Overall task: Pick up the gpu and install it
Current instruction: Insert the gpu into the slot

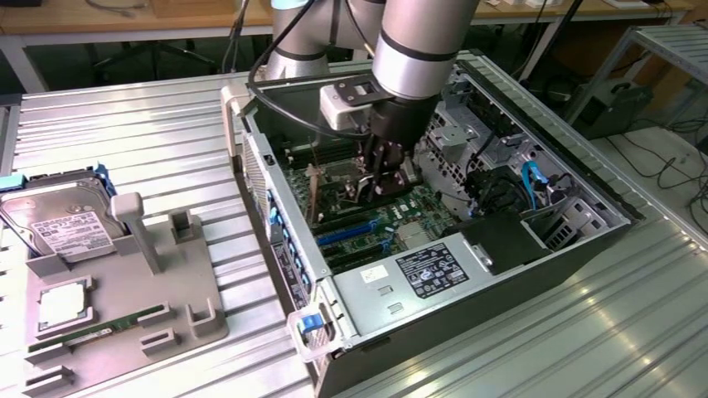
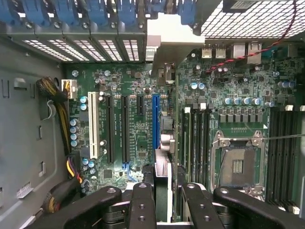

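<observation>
Claw [image 2: 162, 200] grips the gpu [image 2: 164, 143] edge-on above the motherboard [image 2: 128, 129]; apparently near the blue slot [image 2: 155, 119].

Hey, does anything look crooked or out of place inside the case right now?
Nothing stands out: the gripper holds the gpu straight and edge-on over the motherboard slots.

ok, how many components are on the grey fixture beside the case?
3. Hard drive at the far end of the fixture, CPU mid-way, RAM stick by the near edge. Anything small behind its posts could be hidden.
</observation>
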`<action>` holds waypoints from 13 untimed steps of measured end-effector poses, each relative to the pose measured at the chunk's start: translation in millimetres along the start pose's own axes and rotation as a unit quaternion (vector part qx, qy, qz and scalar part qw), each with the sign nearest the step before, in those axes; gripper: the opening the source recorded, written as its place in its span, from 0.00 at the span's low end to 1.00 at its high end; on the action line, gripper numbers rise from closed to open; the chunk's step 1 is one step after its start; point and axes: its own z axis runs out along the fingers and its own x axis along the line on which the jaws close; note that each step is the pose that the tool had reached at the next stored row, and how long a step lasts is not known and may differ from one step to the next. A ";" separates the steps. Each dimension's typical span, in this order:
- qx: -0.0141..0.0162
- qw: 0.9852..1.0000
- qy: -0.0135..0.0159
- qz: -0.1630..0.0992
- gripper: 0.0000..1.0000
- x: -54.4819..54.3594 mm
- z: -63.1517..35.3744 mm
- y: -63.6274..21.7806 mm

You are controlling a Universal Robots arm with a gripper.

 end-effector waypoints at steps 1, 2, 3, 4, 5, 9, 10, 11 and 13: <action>0.000 1.000 0.000 0.000 0.27 0.2 1.8 0.1; 0.000 1.000 0.000 0.000 0.27 0.5 3.0 0.4; 0.000 1.000 0.000 0.000 0.27 0.8 3.8 0.7; 0.000 1.000 0.000 0.000 0.27 0.8 4.9 2.5; 0.000 1.000 0.000 0.000 0.27 0.8 6.0 4.0; 0.000 1.000 0.000 0.000 0.27 1.8 11.4 5.7; 0.000 1.000 0.000 0.000 0.27 2.3 12.0 5.9; 0.000 1.000 0.000 0.000 0.27 2.3 12.8 6.1; 0.000 1.000 0.003 0.000 0.27 2.4 14.4 6.6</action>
